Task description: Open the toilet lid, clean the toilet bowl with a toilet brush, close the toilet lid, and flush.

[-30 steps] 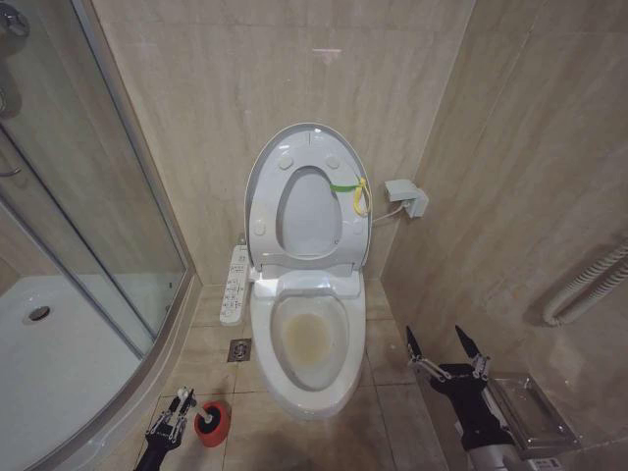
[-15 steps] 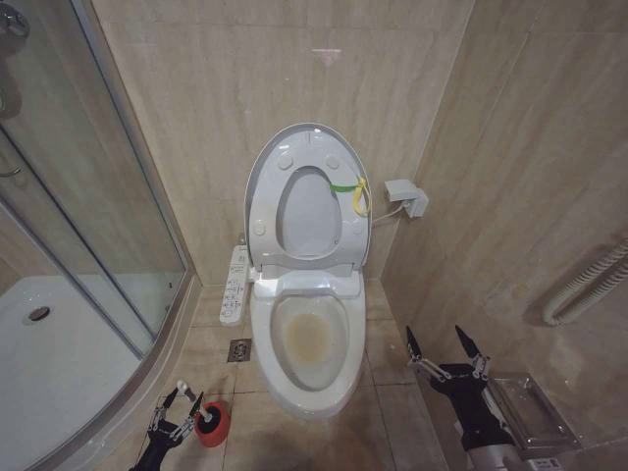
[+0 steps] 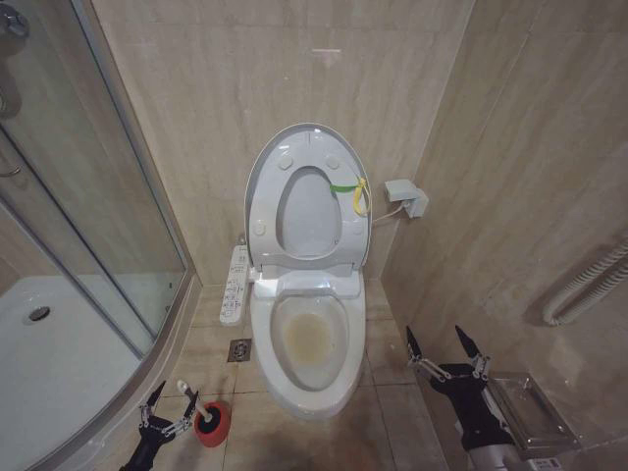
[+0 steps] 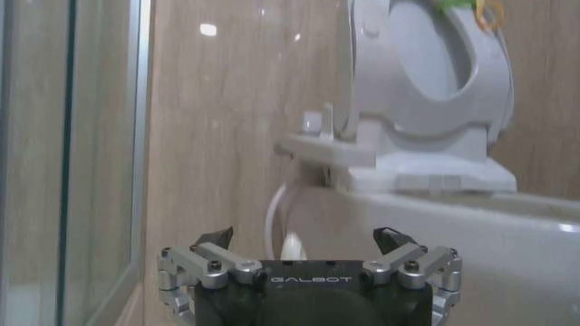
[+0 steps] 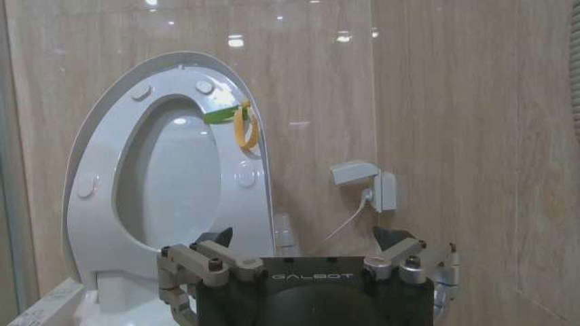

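I see the toilet lid [image 3: 307,196] already raised, leaning upright against the back wall with the seat ring, and the stained toilet bowl [image 3: 312,343] exposed below it. The step in hand, as I judge it, is letting go of the toilet brush [image 3: 196,410].

The brush stands in a red cup holder [image 3: 213,423] on the floor, left of the bowl. Its thin white handle rises out of the cup toward my left gripper [image 3: 169,412], which hangs low just beside it with jaws spread, nothing between them. My right gripper [image 3: 444,351] waits right of the bowl, jaws also spread and empty.

Handling estimate:
- The handle looks light, stiff and smooth, so it may twist or slip in a loose pinch.
- I would take hold on the upper handle, well clear of the cup, and close squarely across it.
- The cup looks light and could tip or lift along with the brush.
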Controlling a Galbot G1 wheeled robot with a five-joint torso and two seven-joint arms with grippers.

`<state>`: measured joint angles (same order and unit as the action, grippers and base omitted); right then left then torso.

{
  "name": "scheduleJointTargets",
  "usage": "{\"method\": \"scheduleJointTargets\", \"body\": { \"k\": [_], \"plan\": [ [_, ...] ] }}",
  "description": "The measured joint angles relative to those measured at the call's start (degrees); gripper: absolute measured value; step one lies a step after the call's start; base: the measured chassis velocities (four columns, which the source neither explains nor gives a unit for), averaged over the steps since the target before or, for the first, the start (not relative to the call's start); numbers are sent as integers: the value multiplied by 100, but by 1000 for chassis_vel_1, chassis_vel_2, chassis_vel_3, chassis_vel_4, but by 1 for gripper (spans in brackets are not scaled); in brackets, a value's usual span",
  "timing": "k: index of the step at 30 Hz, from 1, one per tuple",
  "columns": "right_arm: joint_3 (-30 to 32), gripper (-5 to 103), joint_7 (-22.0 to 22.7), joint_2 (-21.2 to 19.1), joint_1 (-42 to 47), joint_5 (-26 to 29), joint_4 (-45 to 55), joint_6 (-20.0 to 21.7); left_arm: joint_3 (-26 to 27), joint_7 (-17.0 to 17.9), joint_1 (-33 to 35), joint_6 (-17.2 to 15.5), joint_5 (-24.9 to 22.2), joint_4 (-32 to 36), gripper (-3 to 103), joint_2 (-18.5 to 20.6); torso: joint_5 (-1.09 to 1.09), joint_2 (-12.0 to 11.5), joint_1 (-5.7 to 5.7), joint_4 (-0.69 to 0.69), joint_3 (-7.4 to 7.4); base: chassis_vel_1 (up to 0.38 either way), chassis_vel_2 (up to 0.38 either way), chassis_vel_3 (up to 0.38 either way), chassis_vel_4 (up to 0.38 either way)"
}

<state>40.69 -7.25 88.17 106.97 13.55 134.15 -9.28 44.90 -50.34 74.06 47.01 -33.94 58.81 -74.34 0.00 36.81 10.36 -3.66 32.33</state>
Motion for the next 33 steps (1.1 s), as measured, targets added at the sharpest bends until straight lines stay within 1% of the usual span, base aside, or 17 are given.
{"method": "scheduleJointTargets", "body": {
  "k": [3, 7, 11, 12, 15, 16, 17, 18, 19, 20, 22, 24, 25, 29, 30, 31, 33],
  "plan": [
    [0, 100, 0, 0, 0, 0, 0, 0, 24, 131, 123, -1, -27, 340, 100, -13, 0, 0, 0, 0, 0, 0, 0, 0, 0],
    [0, 100, 0, 0, 0, 0, -1, 0, 14, 574, 395, -9, -18, 1076, 100, -24, 2, 1, 0, 1, 0, 0, 0, 0, 0],
    [0, 100, 0, 0, 0, 0, 0, 0, -25, 1561, 742, -93, 106, 2304, 101, -43, 1, 1, 0, -1, 1, 0, 0, 0, 0],
    [0, 100, 0, 0, 0, 0, 0, 0, -25, 1561, 742, -93, 106, 2304, 101, -43, 1, 1, 0, -1, 1, 0, 0, 0, 0],
    [0, 100, 1, 0, 0, 0, 0, 0, -72, 2732, 1151, -572, 226, 3654, 101, -17, 0, 1, 1, 1, 1, 0, 0, 0, 0],
    [0, 100, 1, 0, 0, 0, 0, 0, -72, 2732, 1151, -572, 226, 3654, 101, -17, 0, 1, 1, 1, 1, 0, 0, 0, 0],
    [0, 100, 0, 0, 0, 0, 0, 0, -72, 3103, 1240, -735, 265, 3980, 96, -18, 0, 2, 1, 0, 1, 0, 0, 0, 0],
    [0, 100, 0, 0, 0, 0, 0, 0, -71, 3922, 1422, -1122, 391, 4587, 96, -29, 3, 2, 0, -2, 1, 0, 0, 0, 0],
    [0, 100, 0, 0, 0, 0, 0, 0, -74, 4407, 1552, -1421, 457, 4966, 96, -41, 2, 2, 1, 0, 1, 0, 0, 0, 0],
    [0, 100, 0, 0, 0, 0, 0, 0, -74, 4407, 1552, -1421, 457, 4966, 96, -41, 2, 2, 1, 0, 1, 0, 0, 0, 0],
    [0, 100, 1, 0, 0, 0, 0, 0, -87, 5587, 1911, -2448, 601, 5829, 96, -65, 2, 2, 1, 0, 1, 0, 0, 0, 0],
    [0, 100, 0, 0, 0, 0, -1, 0, -56, 6304, 2287, -3426, 683, 6596, 91, -76, 0, 2, 1, 1, 1, 0, 0, 0, 0],
    [0, 100, 0, 0, 0, 0, -1, 0, -56, 6304, 2287, -3426, 683, 6596, 91, -76, 0, 2, 1, 1, 1, 0, 0, 0, 0],
    [0, 100, 0, 0, 0, 0, 0, 0, 104, 6550, 2798, -4634, 919, 7763, 91, -74, 1, 2, 1, 0, 1, 0, 0, 0, 0],
    [0, 100, 0, 0, 0, 0, 0, 0, 104, 6550, 2798, -4634, 919, 7763, 91, -74, 1, 2, 1, 0, 1, 0, 0, 0, 0],
    [0, 100, 0, 0, 0, 0, 0, 0, 125, 6601, 2898, -4972, 917, 8050, 100, -72, 2, 2, 1, 0, 1, 0, 0, 0, 0],
    [0, 100, 0, 0, 0, 0, 0, 0, 137, 6748, 3000, -5437, 915, 8405, 100, -68, 1, 2, 1, 0, 1, 0, 0, 0, 0]
  ]
}}
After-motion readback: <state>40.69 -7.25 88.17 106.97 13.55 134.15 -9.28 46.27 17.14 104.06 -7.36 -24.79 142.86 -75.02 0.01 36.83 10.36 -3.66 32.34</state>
